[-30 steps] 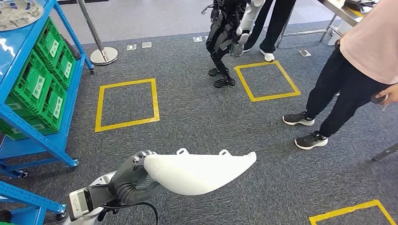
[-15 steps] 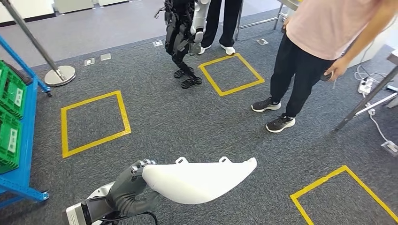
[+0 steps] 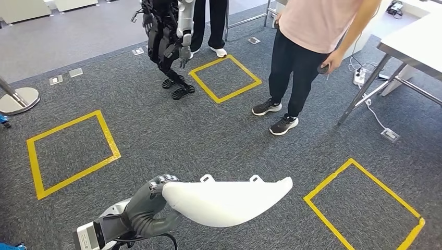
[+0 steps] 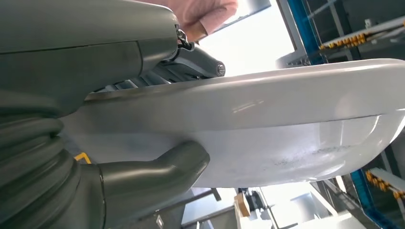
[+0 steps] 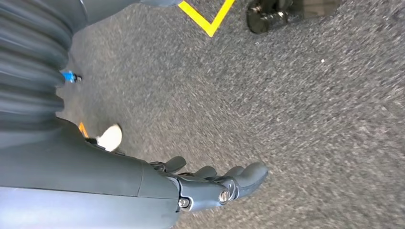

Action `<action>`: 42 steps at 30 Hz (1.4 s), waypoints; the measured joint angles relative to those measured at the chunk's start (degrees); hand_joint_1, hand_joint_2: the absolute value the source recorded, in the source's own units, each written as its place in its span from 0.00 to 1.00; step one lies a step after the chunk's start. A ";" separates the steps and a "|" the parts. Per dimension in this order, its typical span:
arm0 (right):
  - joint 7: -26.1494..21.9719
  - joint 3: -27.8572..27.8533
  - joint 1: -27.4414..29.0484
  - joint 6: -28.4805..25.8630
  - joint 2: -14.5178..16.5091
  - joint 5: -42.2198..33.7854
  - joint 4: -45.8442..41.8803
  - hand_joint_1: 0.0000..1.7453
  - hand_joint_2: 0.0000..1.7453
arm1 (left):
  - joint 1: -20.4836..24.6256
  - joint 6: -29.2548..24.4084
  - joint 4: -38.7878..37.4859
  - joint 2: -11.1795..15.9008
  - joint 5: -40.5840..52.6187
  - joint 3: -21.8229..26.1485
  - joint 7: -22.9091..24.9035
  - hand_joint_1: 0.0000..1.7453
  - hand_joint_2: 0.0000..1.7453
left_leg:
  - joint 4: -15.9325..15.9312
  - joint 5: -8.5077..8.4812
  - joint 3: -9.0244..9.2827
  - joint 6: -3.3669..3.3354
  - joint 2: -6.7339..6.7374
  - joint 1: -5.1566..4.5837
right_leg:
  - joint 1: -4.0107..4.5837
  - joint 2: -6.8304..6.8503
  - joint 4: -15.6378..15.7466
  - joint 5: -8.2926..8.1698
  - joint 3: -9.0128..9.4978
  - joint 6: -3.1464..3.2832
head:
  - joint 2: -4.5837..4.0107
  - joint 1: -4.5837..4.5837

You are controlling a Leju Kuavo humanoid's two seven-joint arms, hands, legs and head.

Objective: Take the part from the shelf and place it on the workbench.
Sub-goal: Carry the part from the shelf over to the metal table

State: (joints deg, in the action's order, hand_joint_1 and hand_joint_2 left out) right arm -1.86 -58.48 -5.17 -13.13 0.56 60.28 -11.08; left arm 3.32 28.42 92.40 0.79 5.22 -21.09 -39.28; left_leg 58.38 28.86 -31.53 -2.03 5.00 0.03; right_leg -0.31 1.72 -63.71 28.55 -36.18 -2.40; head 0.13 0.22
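Smooth white curved part point(image 3: 229, 200) sits grasped in left robot hand point(image 3: 148, 208); right robot hand point(image 5: 210, 183) empty, fingers apart.

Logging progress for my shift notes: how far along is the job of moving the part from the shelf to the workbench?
Picking looks done: the left hand grips one end of the long white curved plastic part, carried level above the grey carpet. The right hand hangs with nothing in it. Left: reaching the white-topped table at the far right, past a person in a pink shirt, and setting the part down.
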 joint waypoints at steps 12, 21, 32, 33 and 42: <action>1.05 -0.10 -0.05 0.10 1.46 -0.33 0.00 0.00 1.00 | 2.31 1.21 -0.56 -0.66 0.11 0.00 1.99 1.00 1.00 | 16.38 8.04 -6.67 2.87 -4.70 0.40 | -0.28 -4.15 6.55 -2.35 3.02 2.66 | 0.00 -1.10; 1.07 -0.18 0.38 0.22 1.82 -0.23 0.00 0.00 1.00 | 2.59 1.26 -0.48 -0.88 0.10 -0.02 2.10 1.00 1.00 | 0.48 0.05 -0.05 1.20 -7.58 0.81 | -0.84 -9.12 5.56 -2.36 1.68 -0.29 | 0.00 -1.30; 0.36 -0.18 0.08 0.38 2.13 -0.28 -0.02 0.00 1.00 | 1.40 1.43 0.56 -0.97 0.07 0.00 2.30 1.00 1.00 | 0.12 0.71 0.80 0.46 0.79 -0.13 | 0.40 2.15 4.27 -1.63 2.15 0.69 | 0.00 0.01; 0.34 -0.19 0.02 0.45 2.14 -0.28 -0.02 0.00 1.00 | 1.27 1.43 0.73 -0.96 0.07 -0.01 2.38 1.00 1.00 | 0.09 0.85 0.98 0.73 1.32 -0.20 | 0.68 2.91 5.58 -1.79 2.76 1.08 | 0.00 -0.01; 0.20 -0.20 -0.01 0.41 2.59 0.21 -0.02 0.00 1.00 | -0.91 1.25 2.09 -0.59 0.87 0.43 2.75 1.00 1.00 | 15.43 8.20 -5.83 3.18 -4.67 0.41 | -0.16 -3.40 6.71 -2.54 2.96 2.76 | 0.00 -0.96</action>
State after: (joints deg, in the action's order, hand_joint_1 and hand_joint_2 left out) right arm -1.66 -58.69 -5.18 -12.72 3.15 60.49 -11.10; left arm 2.40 29.67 94.49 0.20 6.09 -20.66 -36.53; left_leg 73.81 37.06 -37.36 1.14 0.33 0.44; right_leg -0.46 -1.68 -57.00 26.01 -33.22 0.36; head 0.13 -0.74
